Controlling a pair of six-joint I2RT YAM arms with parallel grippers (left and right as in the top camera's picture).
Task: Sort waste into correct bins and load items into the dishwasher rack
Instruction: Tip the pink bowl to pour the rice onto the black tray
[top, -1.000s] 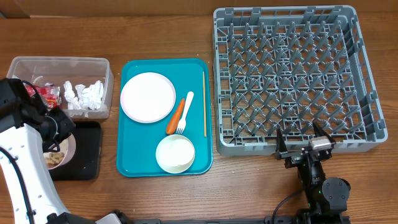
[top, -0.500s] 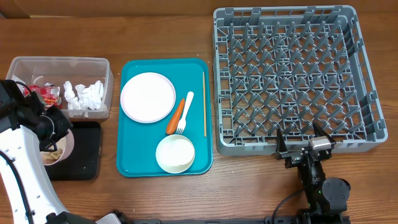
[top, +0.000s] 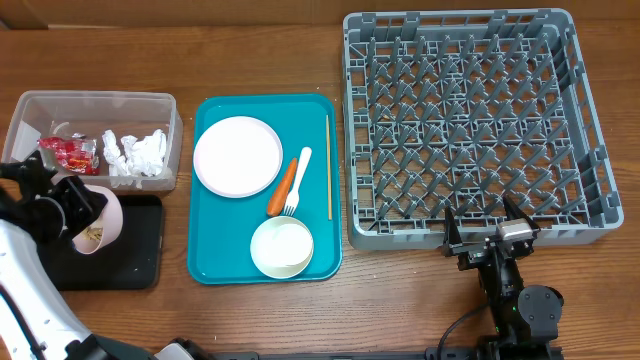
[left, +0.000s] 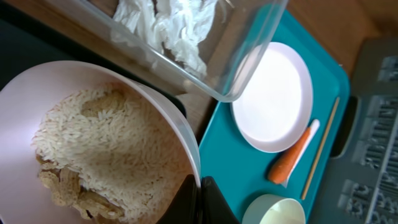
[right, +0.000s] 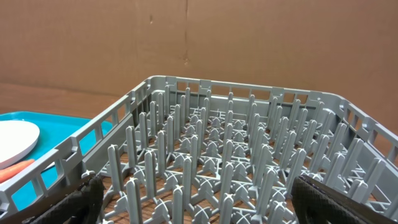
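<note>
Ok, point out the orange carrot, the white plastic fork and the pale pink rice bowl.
orange carrot (top: 283, 188), overhead view, mid-body.
white plastic fork (top: 302, 165), overhead view, handle.
pale pink rice bowl (top: 107, 206), overhead view, bare wall.

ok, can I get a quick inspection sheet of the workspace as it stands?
Surface: wooden table, with a teal tray in the middle.
Job's things: red wrapper and tissue are in the clear tub. The plate, carrot, fork, chopsticks and empty bowl are on the teal tray. The rack holds nothing. The black tray is next to the tub.
Clutter: nothing seen.
Grippers: left gripper is shut on the rim of the rice bowl, which is tilted over the black tray with rice inside. The right gripper is open at the rack's near wall.
Cables: one dark cable by the right arm's base.
Surroundings: cardboard wall behind the rack.
</note>
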